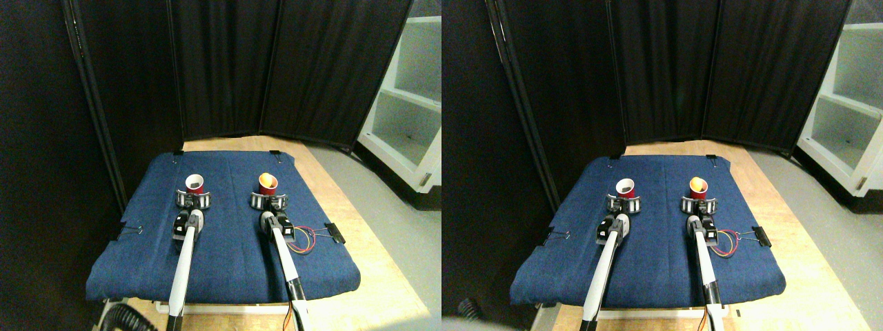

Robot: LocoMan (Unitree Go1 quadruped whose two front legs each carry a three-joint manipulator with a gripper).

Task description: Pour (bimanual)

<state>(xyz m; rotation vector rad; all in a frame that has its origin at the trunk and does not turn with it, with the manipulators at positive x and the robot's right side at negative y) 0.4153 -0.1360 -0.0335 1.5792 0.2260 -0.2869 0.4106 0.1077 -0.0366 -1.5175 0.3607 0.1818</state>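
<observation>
Stereo pair view: blue cloth (pixel 227 255) on seemingly wooden table (pixel 372 289), black curtains (pixel 227 69) behind.

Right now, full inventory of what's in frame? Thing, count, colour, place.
Left cup: 1, red, white inside, upright on the cloth, at the left gripper.
Right cup: 1, red, something orange inside, upright on the cloth, at the right gripper.
Cloth: 1, blue, spread over the wooden table.
Table: 1, light wood, under the cloth.
Clips: several, black, at the cloth's edges.
Screen: 1, black, folding panels behind the table.
Shelf unit: 1, white, far right.
Left gripper: 1, dark, at the left cup's base.
Right gripper: 1, dark, at the right cup's base.
</observation>
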